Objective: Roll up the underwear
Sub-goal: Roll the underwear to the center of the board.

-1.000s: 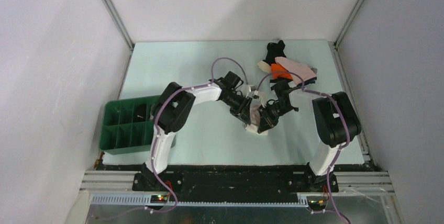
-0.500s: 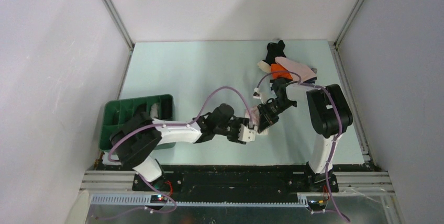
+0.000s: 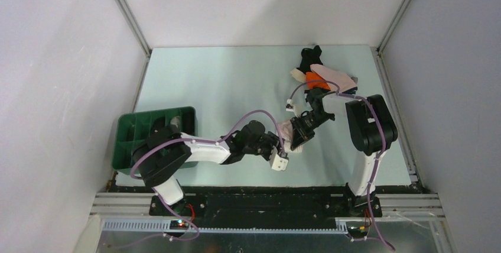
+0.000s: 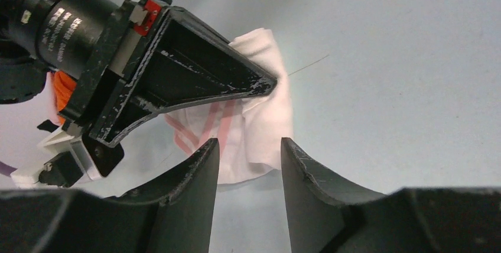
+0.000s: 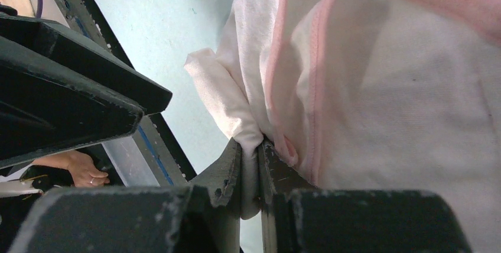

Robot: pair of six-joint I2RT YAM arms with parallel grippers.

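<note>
A white underwear with pink trim (image 3: 288,129) lies mid-table. My right gripper (image 3: 298,136) is shut on its edge; in the right wrist view the cloth (image 5: 384,87) is pinched between the closed fingers (image 5: 251,149). My left gripper (image 3: 285,148) is open and empty just on the near side of the garment. In the left wrist view the fingertips (image 4: 212,146) straddle the edge of the cloth (image 4: 263,129), without touching it, and the gripper's midpoint (image 4: 249,146) is over that edge. Several more underwear, black, orange and pale pink, are piled (image 3: 322,75) at the back right.
A green tray with dividers (image 3: 133,146) stands at the near left, with a pale item (image 3: 175,123) in one back compartment. The left arm's elbow lies over the tray's right side. The right gripper's black body (image 4: 177,70) fills the left wrist view's upper left.
My left arm turned and rose a little, and its gripper came off the cloth. My right gripper kept its grip and shifted slightly.
</note>
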